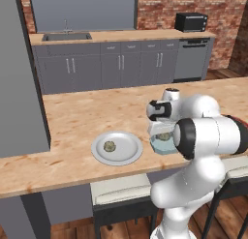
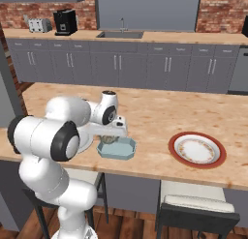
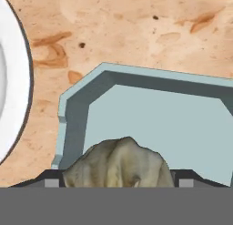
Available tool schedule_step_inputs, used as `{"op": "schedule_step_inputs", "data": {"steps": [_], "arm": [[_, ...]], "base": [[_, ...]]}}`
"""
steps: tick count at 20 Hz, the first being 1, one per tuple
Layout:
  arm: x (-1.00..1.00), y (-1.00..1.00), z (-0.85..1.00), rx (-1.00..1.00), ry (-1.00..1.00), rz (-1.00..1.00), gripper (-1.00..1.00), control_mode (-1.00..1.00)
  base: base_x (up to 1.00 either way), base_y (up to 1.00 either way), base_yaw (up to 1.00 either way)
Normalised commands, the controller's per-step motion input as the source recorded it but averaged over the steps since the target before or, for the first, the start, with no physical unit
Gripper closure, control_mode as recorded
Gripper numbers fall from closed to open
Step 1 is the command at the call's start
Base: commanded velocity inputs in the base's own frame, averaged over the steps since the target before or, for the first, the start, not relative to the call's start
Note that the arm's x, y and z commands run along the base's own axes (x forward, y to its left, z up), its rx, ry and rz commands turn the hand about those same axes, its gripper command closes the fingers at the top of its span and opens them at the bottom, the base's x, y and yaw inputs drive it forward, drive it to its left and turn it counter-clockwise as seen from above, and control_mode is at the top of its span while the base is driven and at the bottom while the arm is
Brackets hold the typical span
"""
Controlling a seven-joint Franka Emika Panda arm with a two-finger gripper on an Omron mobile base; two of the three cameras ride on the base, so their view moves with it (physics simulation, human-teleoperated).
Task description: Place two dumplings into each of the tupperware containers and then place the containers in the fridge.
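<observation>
Now tool (image 3: 116,183) spread wide, dumpling (image 3: 119,162) between fingertips, over blue tupperware container (image 3: 159,124)

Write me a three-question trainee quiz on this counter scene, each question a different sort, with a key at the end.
1. True or false: a dumpling lies on the grey plate.
2. Multiple choice: the pincer hangs over which item? A) the red-rimmed plate B) the light blue container C) the sink
3. Fill in: the dumpling between the pincer's tips is above the floor of the ____ container.

Key: 1 true; 2 B; 3 light blue
</observation>
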Motion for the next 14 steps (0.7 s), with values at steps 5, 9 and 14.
{"op": "schedule_step_inputs", "data": {"steps": [5,9,14], "arm": [[0.07,-0.07,-0.49,0.0,-0.01,0.0,1.0,-1.0],[0.0,0.0,-0.33,0.0,-0.03,0.0,1.0,-1.0],[0.0,0.0,-0.01,0.0,0.0,0.0,-1.0,-1.0]], "base": [[0.0,0.0,0.0],[0.0,0.0,0.0],[0.0,0.0,0.0]]}}
